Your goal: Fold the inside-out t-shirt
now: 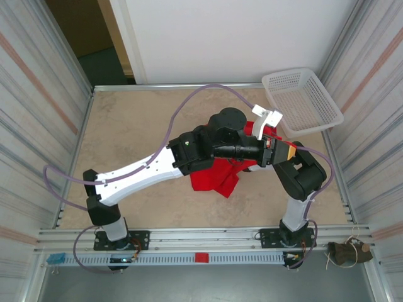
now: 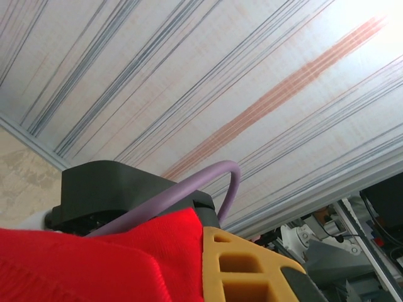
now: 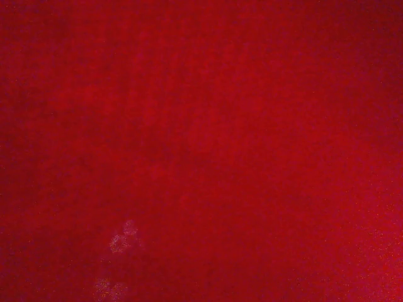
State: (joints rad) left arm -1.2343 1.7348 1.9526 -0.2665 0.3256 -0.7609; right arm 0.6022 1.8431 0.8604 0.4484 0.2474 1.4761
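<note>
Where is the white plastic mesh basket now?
Top view: the white plastic mesh basket sits on the table, far right corner, beyond the red cloth t-shirt.

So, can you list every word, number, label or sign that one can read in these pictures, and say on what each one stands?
No text can be read.
t-shirt: faint pale marks low on the red cloth, no letters to make out.
blue tag and red tag on the front rail: too small to read.

Black-and-white arms (image 1: 141, 173), purple cables (image 1: 189, 100), yellow wrist block (image 2: 242, 264)
</note>
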